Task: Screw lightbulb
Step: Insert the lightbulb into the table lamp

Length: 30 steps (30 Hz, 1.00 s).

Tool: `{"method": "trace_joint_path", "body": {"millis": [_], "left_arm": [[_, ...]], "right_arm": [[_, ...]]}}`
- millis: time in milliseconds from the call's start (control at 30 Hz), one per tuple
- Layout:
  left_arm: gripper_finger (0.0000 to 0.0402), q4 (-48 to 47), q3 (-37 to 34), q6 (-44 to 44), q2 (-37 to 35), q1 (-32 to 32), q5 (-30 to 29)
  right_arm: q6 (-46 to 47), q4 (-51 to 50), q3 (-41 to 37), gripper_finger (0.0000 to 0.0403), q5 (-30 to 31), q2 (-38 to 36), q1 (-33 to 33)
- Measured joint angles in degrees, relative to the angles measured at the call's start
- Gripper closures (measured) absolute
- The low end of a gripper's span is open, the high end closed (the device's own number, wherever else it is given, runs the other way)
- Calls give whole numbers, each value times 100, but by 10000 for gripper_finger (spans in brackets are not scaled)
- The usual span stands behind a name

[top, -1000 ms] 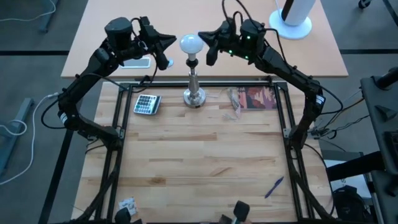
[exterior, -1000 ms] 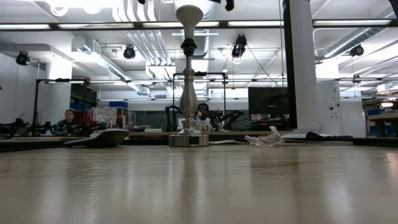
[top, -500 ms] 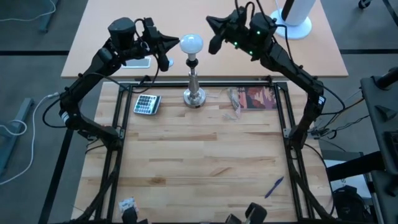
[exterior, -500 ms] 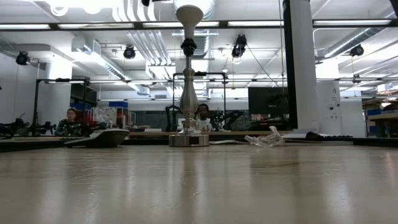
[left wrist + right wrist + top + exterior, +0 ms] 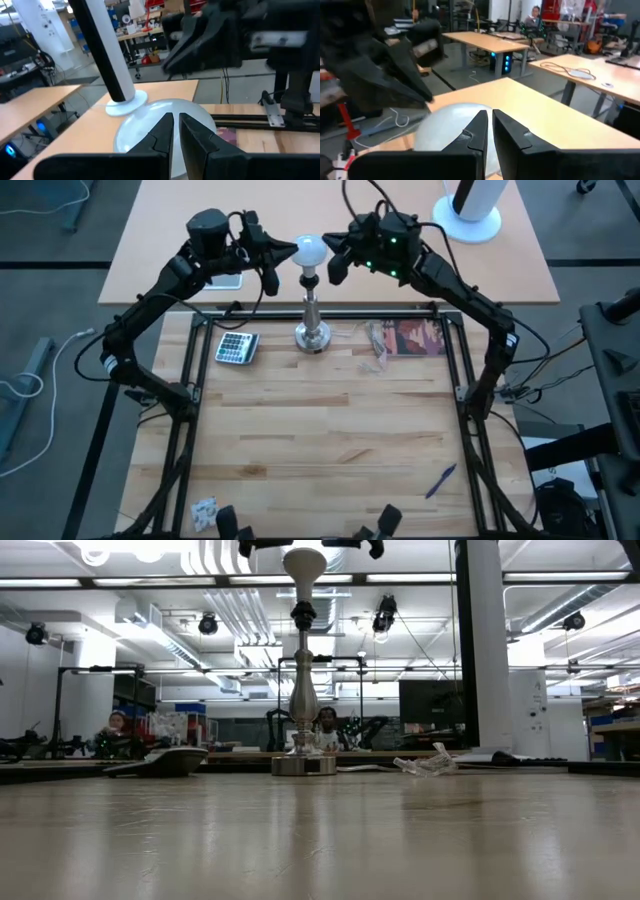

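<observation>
Both my grippers have closed in on the small white frosted pear-shaped lightbulb (image 5: 309, 250) since a moment ago, when they stood off it to either side. It sits upright in the black socket atop the slender silver stand (image 5: 312, 320), at twelve o'clock on the wooden table (image 5: 330, 440). My left gripper (image 5: 283, 254) reaches it from nine o'clock, my right gripper (image 5: 332, 251) from three o'clock; each wrist view shows its fingers drawn narrow, nearly together, with the glass right behind them. I judge the turning needs light, even pressure from both sides, keeping the bulb straight above the socket so the thread does not cross. A grey calculator (image 5: 236, 347) lies at eight o'clock of the stand.
</observation>
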Motion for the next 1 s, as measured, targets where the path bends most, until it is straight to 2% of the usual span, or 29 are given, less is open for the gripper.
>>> {"method": "trace_joint_path", "body": {"millis": [333,1000], "left_arm": [[381,-104,-22,126,101,0,-23],[381,-122,-22,161,157,24,-177]], "right_arm": [[100,-11,-13,401,-16,187,-2],[457,-71,-65,403,-267,200,7]]}}
